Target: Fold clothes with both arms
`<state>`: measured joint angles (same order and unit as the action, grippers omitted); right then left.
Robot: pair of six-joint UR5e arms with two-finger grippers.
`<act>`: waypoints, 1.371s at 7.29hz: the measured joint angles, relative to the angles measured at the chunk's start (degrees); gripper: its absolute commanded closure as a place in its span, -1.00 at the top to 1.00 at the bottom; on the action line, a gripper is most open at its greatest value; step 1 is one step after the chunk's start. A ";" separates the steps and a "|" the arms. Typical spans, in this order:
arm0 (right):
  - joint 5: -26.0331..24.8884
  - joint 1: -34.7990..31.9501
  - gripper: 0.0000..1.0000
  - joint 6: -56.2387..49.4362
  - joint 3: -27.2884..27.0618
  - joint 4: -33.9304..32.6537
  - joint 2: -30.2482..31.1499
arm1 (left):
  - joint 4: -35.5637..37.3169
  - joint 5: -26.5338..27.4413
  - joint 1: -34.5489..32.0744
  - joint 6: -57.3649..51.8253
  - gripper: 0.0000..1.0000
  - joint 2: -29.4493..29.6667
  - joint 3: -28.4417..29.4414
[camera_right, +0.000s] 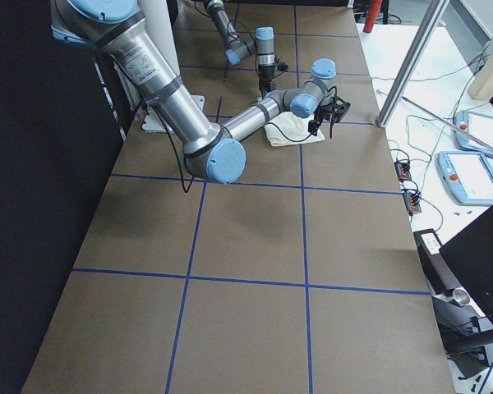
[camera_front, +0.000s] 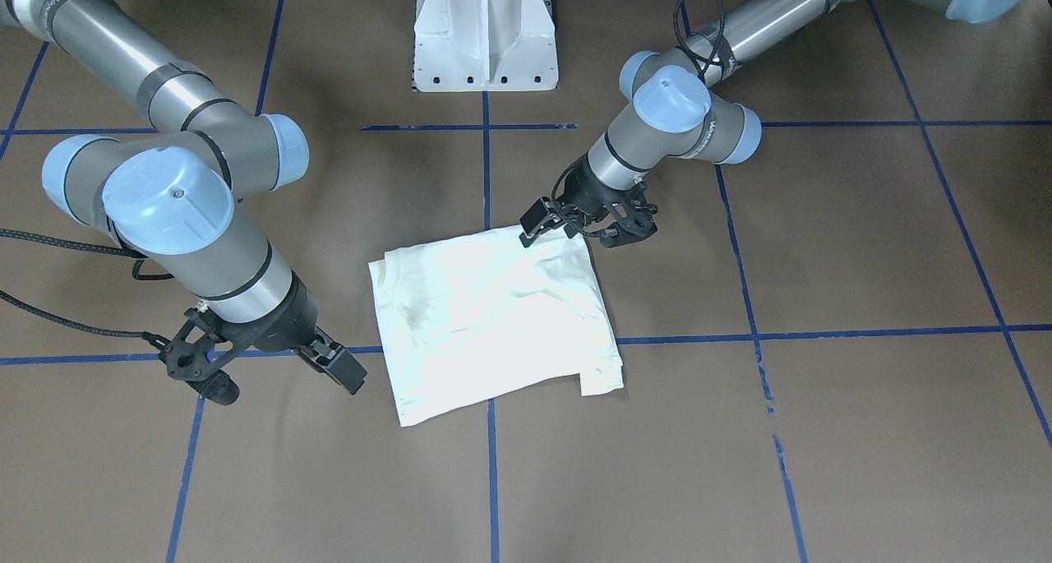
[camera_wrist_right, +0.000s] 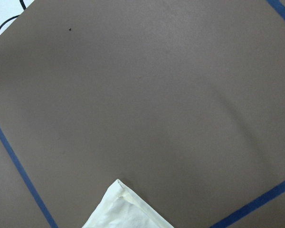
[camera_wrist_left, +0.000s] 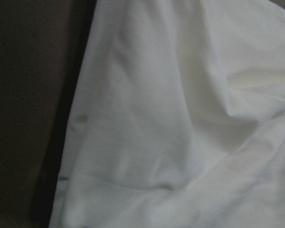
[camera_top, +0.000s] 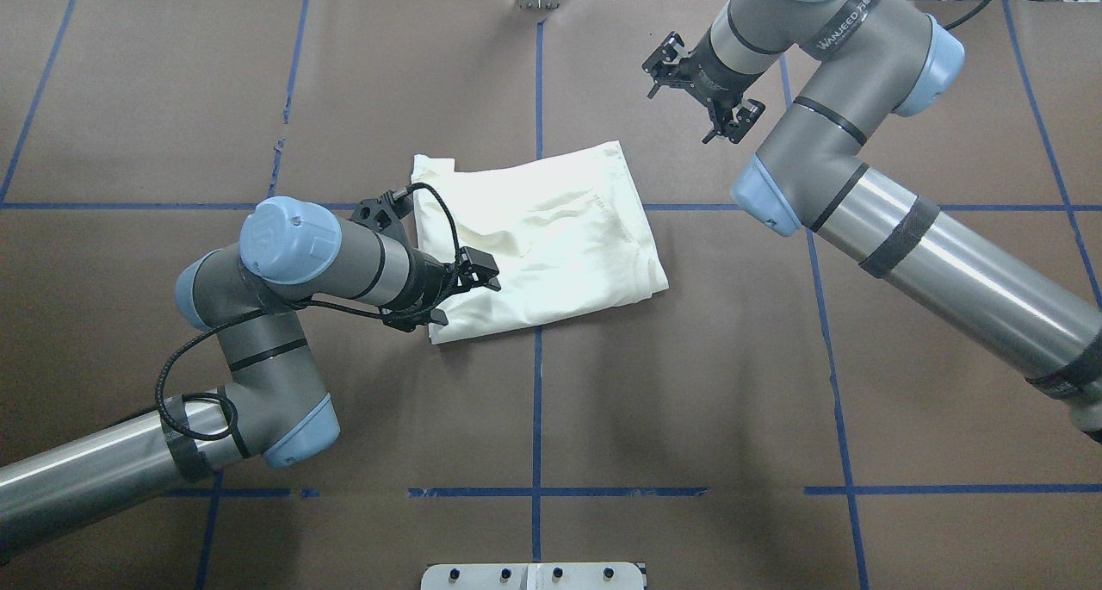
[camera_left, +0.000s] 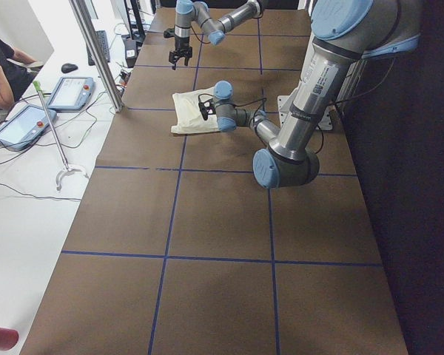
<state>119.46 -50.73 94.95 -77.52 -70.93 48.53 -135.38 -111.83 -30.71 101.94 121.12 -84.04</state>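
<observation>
Two-armed and busy: hovering the left gripper [camera_front: 579,230], fingers spread apart, low at the robot-side corner of the folded T-shirt [camera_front: 493,316] lying in the middle of the table [camera_front: 822,431], seemingly lining up a pinch, and holding the right gripper [camera_front: 292,382], likewise gaping, off beside it to leave room.

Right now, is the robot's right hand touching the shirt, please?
No, in the overhead view the right hand is open over bare table, apart from the shirt.
</observation>
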 measured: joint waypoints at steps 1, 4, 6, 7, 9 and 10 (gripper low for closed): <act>0.04 -0.15 1.00 -0.01 -0.01 -0.02 0.07 | 0.03 0.00 0.00 -0.02 0.93 0.03 -0.19; 0.20 -1.66 1.00 -4.31 -4.03 -3.71 3.07 | 0.15 -1.13 -2.42 -1.18 0.98 0.08 -2.05; 0.56 -4.04 1.00 -14.82 -12.51 -11.45 8.81 | 2.90 -3.72 -7.37 -6.18 0.98 -0.02 -3.91; 1.59 -6.42 1.00 -21.53 -16.35 -14.07 12.93 | 6.33 -4.31 -10.15 -11.26 0.98 -0.74 -6.02; 3.64 -13.34 1.00 -39.93 -19.83 -16.16 21.80 | 13.90 -4.56 -17.10 -26.06 0.98 -5.02 -11.58; 3.90 -16.96 1.00 -49.84 -19.82 -16.38 25.73 | 18.24 -4.61 -21.43 -35.36 0.98 -7.15 -13.50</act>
<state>123.36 -67.70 45.11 -97.34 -87.31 74.26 -117.14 -116.43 -52.14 66.58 113.97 -97.54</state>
